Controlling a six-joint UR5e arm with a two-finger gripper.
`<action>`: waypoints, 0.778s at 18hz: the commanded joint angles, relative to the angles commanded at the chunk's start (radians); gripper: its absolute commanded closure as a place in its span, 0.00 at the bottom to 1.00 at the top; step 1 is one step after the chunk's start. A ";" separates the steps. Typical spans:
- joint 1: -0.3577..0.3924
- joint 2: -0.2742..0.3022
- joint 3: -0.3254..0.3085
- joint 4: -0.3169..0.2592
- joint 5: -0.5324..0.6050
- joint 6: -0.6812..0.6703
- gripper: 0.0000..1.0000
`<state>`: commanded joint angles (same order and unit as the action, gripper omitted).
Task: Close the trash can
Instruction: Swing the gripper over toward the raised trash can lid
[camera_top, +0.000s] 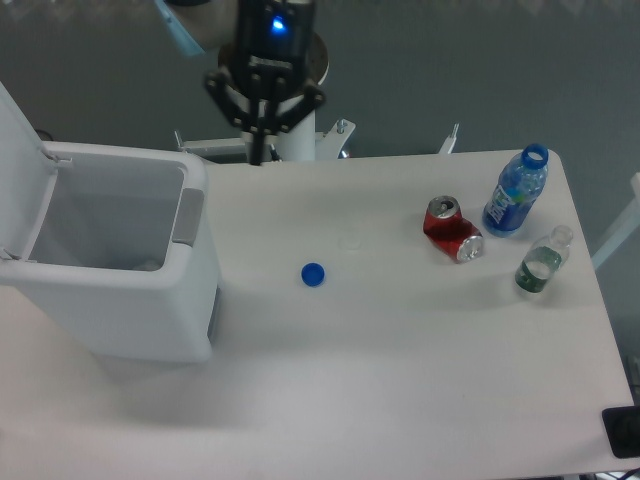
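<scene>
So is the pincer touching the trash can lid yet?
Apart. The fixed camera shows the pincer near the table's back edge, with clear space between it and the raised lid of the trash can.

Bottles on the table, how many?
2. The blue bottle, capped, stands at the far right edge; the smaller clear bottle stands just in front of it. Any inside the trash can would be hidden.
</scene>
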<state>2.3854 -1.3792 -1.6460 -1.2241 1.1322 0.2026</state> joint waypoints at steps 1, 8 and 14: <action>-0.006 0.008 0.000 0.002 -0.012 -0.006 1.00; -0.051 0.037 0.026 0.003 -0.095 -0.026 0.99; -0.133 0.023 0.080 0.006 -0.121 -0.043 0.99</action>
<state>2.2520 -1.3560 -1.5663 -1.2180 1.0110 0.1595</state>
